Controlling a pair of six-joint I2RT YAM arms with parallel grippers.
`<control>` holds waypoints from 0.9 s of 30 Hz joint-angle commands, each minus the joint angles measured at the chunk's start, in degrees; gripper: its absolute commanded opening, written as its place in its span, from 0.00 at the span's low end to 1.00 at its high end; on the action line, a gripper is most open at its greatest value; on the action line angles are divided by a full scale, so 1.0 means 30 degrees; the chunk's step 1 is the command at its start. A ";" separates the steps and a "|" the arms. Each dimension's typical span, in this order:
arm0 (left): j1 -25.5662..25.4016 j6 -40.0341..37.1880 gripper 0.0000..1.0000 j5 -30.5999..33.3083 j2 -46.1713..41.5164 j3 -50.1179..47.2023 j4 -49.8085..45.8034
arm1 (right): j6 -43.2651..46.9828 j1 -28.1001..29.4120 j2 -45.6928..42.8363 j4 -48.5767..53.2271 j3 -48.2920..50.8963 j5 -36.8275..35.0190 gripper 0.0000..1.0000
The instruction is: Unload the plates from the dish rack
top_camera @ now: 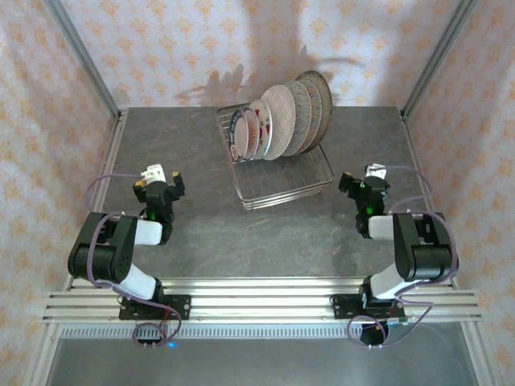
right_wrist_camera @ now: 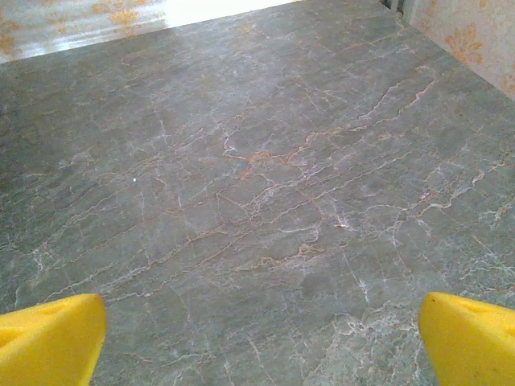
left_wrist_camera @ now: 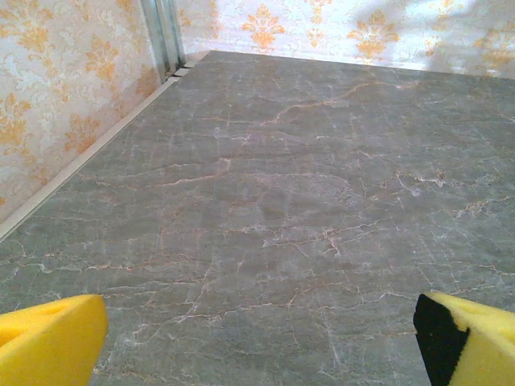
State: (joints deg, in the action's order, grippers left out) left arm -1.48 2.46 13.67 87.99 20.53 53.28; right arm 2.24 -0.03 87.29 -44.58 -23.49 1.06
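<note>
Left pincer released: yellow pads wide apart, nothing between them, bare grey marbled surface beneath. Right pincer same state: pads spread, empty, over bare surface. Both arms are folded close to their bases, the left at mid-left of the surface and the right at mid-right, the left well apart from the dish rack, the right close beside its front-right corner. The rack sits centre-rear on the surface between the two arms, skewed slightly against the surface edges. Plates are all in the rack's rear part, standing on edge in one row, tilted and overlapping. Dark-rimmed plate is at the front-left end of the row, brown speckled plate at the far right end. Patterned wallpaper walls enclose the surface.
</note>
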 commanded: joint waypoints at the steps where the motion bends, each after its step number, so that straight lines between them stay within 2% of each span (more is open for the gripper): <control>1: 0.0111 -0.0380 0.99 -0.0087 -0.0076 0.0128 -0.0002 | 0.0165 0.0169 -0.0003 -0.0019 -0.0195 -0.0097 0.99; 21: 0.0111 -0.0380 0.99 -0.0082 -0.0085 0.0128 -0.0020 | 0.0165 0.0184 -0.0076 -0.0172 -0.0073 -0.0035 0.99; 24: -0.0135 -0.0619 0.99 0.0158 -0.0963 -0.0458 0.0469 | -0.0291 0.0257 -0.2132 0.1986 -0.0434 -0.1576 0.99; 27: -0.1796 -0.1810 0.99 0.2962 -0.3088 -0.0598 -0.0585 | -0.1177 0.0404 -0.5039 0.4275 -0.0887 -0.4216 0.99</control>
State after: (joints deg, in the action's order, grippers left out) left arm -3.40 0.91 16.12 84.14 19.11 52.31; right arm 1.23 0.75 79.48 -36.75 -23.66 -3.40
